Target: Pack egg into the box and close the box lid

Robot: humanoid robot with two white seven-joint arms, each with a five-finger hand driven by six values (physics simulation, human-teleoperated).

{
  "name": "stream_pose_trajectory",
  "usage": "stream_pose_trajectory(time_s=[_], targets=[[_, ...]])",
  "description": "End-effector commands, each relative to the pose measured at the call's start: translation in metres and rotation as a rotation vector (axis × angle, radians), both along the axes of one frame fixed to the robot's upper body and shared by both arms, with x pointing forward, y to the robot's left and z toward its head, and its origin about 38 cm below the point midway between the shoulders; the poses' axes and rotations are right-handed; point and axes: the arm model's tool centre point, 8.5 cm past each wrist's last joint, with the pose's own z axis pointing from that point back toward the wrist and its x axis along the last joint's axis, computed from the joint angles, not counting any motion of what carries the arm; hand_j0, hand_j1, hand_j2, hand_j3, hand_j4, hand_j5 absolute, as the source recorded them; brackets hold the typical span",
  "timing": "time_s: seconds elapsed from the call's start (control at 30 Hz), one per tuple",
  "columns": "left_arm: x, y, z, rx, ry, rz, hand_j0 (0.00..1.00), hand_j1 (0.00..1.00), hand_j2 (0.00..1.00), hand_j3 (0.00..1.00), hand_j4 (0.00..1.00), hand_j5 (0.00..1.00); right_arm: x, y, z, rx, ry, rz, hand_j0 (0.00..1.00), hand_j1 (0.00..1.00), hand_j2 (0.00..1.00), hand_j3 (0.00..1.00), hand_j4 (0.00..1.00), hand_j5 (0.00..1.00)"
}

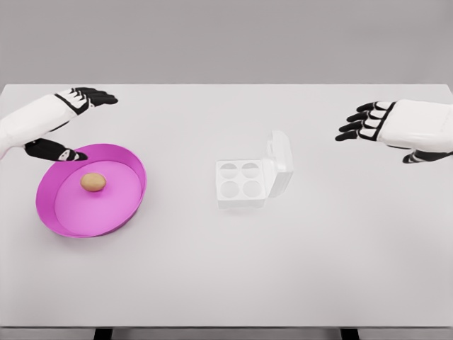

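Observation:
A brown egg lies in the middle of a shallow magenta bowl on the left of the white table. A white egg box with several empty round cups sits near the table's centre, its lid standing up on the right side. My left hand hovers above the bowl's far left rim, fingers spread and holding nothing. My right hand floats at the far right, well away from the box, fingers relaxed and empty.
The white table spans the whole view, with its front edge near the bottom and a grey wall behind it. Nothing else stands on it.

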Motion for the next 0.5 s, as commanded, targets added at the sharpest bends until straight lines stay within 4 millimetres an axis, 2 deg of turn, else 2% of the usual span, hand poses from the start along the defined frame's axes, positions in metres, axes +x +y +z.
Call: stream_pose_trajectory(time_s=[0.0,0.17,0.27,0.3,0.37,0.47], targets=[[-0.001,0.005,0.003,0.002,0.002,0.007,1.0,1.0,1.0,1.0,1.0,1.0,0.0,0.001,-0.001,0.004,0.003,0.0,1.0,1.0,1.0,1.0,1.0,1.0],[0.001,0.009,0.013,0.001,-0.028,0.021,1.0,1.0,1.0,1.0,1.0,1.0,0.001,0.003,0.001,0.02,-0.005,0.002,1.0,1.0,1.0,1.0,1.0,1.0],[-0.003,0.015,0.024,0.043,-0.037,0.016,1.0,1.0,1.0,1.0,1.0,1.0,0.02,0.028,0.007,0.272,-0.085,0.01,1.0,1.0,1.0,1.0,1.0,1.0],[-0.005,0.012,0.028,0.054,-0.049,0.003,1.0,1.0,1.0,1.0,1.0,1.0,0.02,0.018,0.007,0.293,-0.094,-0.022,1.0,1.0,1.0,1.0,1.0,1.0],[-0.007,0.016,0.029,0.096,-0.034,-0.002,1.0,1.0,1.0,1.0,1.0,1.0,0.017,0.01,0.006,0.3,-0.096,-0.044,1.0,1.0,1.0,1.0,1.0,1.0],[-0.021,0.005,0.026,0.276,0.086,-0.106,1.0,1.0,1.0,1.0,1.0,1.0,0.021,-0.001,-0.001,0.3,-0.075,-0.08,1.0,1.0,1.0,1.0,1.0,1.0]])
